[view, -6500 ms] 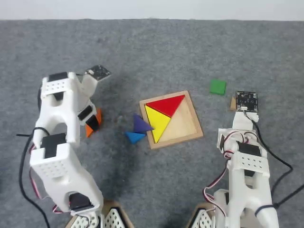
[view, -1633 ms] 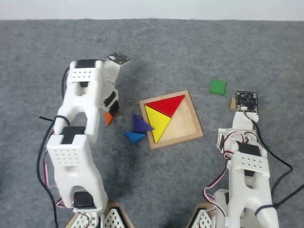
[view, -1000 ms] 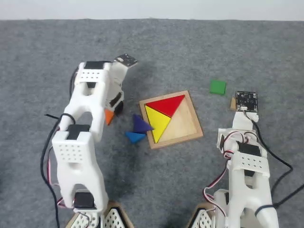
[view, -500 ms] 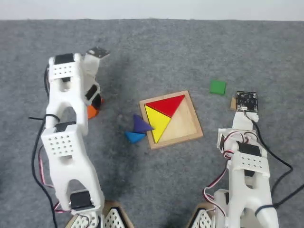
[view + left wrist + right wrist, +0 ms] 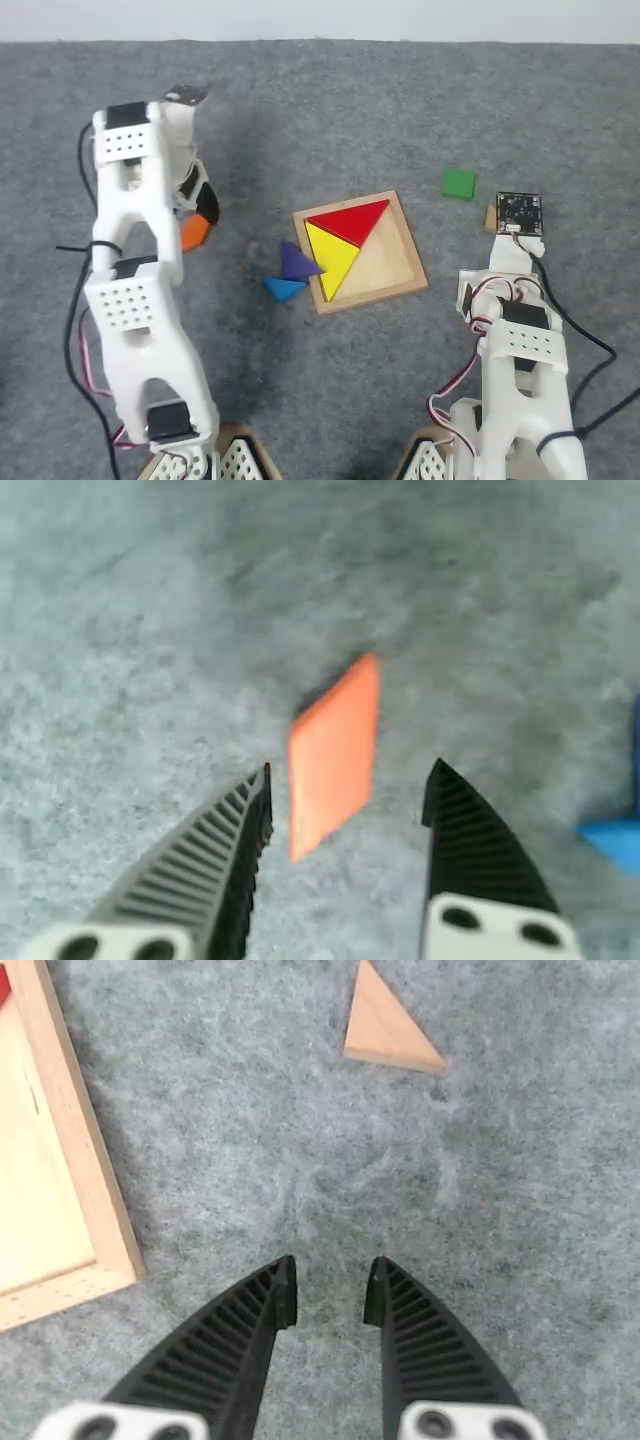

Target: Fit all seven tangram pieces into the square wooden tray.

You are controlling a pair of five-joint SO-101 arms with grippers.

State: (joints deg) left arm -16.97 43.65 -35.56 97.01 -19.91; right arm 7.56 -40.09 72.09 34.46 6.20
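Left wrist view: the left pincer (image 5: 350, 768) is spread, one finger on either side of the orange parallelogram (image 5: 333, 752). The piece lies flat on the grey surface (image 5: 150, 630), its long axis running away from the pincer. In the high view, the piece sits left of the blue triangle (image 5: 284, 288) and well apart from the wooden tray (image 5: 385, 262). The tray holds a red triangle (image 5: 350, 220) and a yellow triangle (image 5: 330, 255). The right pincer (image 5: 331, 1265) is slightly parted and grips nothing.
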